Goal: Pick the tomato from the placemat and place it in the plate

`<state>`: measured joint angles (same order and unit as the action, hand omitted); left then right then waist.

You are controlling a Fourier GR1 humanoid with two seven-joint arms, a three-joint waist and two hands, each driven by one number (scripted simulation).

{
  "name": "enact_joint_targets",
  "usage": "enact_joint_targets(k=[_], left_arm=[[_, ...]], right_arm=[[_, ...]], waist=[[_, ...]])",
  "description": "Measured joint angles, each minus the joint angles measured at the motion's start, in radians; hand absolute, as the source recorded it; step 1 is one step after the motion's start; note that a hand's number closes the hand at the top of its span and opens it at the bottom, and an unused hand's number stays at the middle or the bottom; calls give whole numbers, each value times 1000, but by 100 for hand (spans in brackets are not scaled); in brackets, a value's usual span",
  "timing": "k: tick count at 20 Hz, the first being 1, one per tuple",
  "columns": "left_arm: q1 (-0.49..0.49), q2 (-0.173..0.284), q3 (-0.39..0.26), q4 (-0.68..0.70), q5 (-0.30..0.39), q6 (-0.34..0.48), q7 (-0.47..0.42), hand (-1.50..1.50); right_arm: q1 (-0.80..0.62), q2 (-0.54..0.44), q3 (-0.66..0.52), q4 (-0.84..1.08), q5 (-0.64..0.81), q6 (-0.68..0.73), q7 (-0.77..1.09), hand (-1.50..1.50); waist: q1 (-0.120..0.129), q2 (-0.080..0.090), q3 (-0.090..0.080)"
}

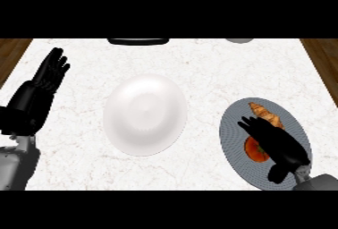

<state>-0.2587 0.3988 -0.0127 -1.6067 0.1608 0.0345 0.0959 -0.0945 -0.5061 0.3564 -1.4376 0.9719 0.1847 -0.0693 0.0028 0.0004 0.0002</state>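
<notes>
Early stage: round red tomato (254,150) not yet lifted, lying on the grey oval placemat (232,134) beside a golden croissant (266,114), partly hidden under the black right hand (277,145). Fingers stretched flat over it, no pinch visible. Glossy white round plate (145,115) waiting; left hand (49,74) spread, resting at left edge.

The counter (218,67) under my forearms reads as pale marble, smooth, with faint veining. At both sides a strip of brown wood (13,47) with visible grain borders it. The plate (145,114) looks like white glazed ceramic, smooth with a soft sheen. The placemat (232,134) is matt grey with a fine ribbed weave, like cloth. The tomato (254,151) has a smooth red-orange skin. The croissant (265,114) shows a rough, ridged golden-brown crust. My right hand (280,145) and my left hand (49,71) are matt black, like plastic; the forearms are smooth grey.
</notes>
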Motion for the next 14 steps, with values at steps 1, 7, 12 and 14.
enact_joint_targets(k=[1,7,12,14], left_arm=[[-9,-4,10,10,-5,-7,0,0],[-13,-18,26,9,-14,-28,6,0],[-10,-38,16,-12,-38,-13,17,0],[-9,-33,22,-7,-30,-26,11,0]], right_arm=[[3,8,-4,-6,13,7,5,-150],[-22,66,-15,47,63,-105,-61,150],[-74,63,-130,184,41,-174,-79,150],[-100,48,-191,247,24,-150,-31,150]], waist=[[-1,0,0],[-2,-2,-6],[2,-2,-7],[5,0,-6]])
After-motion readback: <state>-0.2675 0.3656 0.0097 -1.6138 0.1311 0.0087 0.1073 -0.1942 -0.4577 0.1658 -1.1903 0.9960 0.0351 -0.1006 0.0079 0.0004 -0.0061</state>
